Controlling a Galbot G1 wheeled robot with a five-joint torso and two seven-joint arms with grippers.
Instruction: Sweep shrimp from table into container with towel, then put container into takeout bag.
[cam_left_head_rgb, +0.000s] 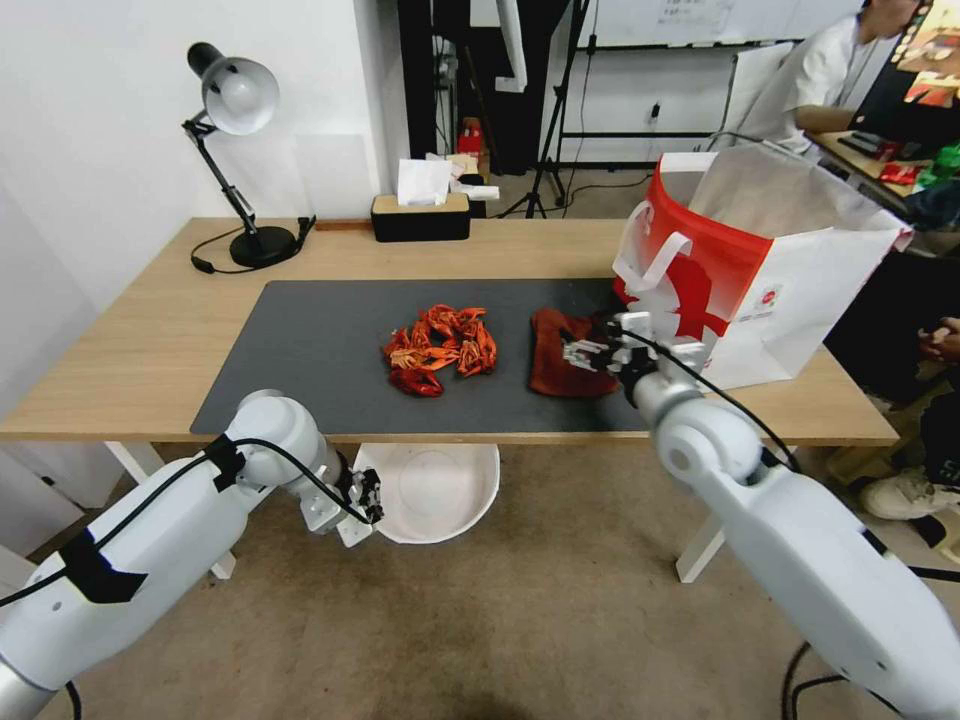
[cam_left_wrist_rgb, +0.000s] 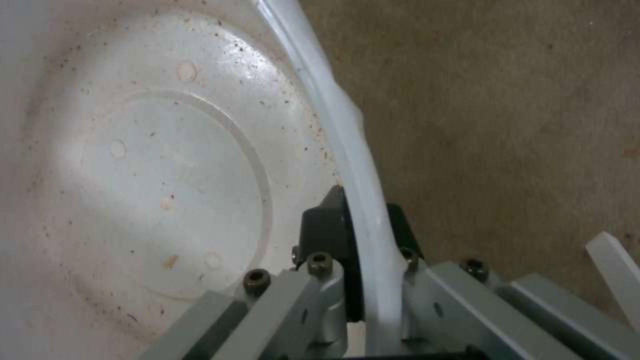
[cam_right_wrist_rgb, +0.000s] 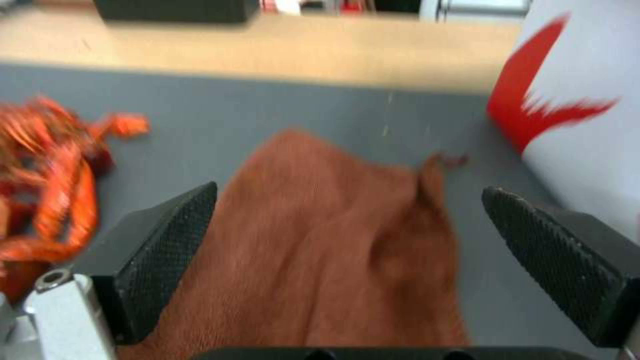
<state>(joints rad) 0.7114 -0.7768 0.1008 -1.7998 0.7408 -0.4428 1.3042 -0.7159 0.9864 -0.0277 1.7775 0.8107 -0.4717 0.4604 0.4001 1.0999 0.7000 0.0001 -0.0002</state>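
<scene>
Shrimp (cam_left_head_rgb: 441, 349) lie in a bright red-orange heap on the dark grey mat (cam_left_head_rgb: 320, 350) of the worktop (cam_left_head_rgb: 150, 340), just to the left of the right hand (cam_left_head_rgb: 588, 355). That hand hovers low over the rust-red towel (cam_left_head_rgb: 553, 365), its two black textured fingers (cam_right_wrist_rgb: 167, 250) spread wide apart with the cloth lying flat between and beneath them (nothing is pinched). In the right wrist view the towel (cam_right_wrist_rgb: 347, 260) fills the gap between the pads, the shrimp (cam_right_wrist_rgb: 47, 200) sit off to one side of the hand, and the takeout bag (cam_right_wrist_rgb: 587, 125) stands close on the other. The bag (cam_left_head_rgb: 780, 280), white with a red printed design and loop handles, stands upright on the worktop just beyond and to the right of the right hand, its mouth open.

Below the worktop's front edge, the left hand (cam_left_head_rgb: 368, 497) is clamped on the rim of the round white container (cam_left_head_rgb: 440, 490), held in the air under the edge nearest the shrimp. The left wrist view shows the thin white wall (cam_left_wrist_rgb: 360, 200) squeezed between the fingers (cam_left_wrist_rgb: 320, 230), with the speckled inside of the container (cam_left_wrist_rgb: 153, 165) beside the hand and brown floor (cam_left_wrist_rgb: 507, 125) past it.
</scene>
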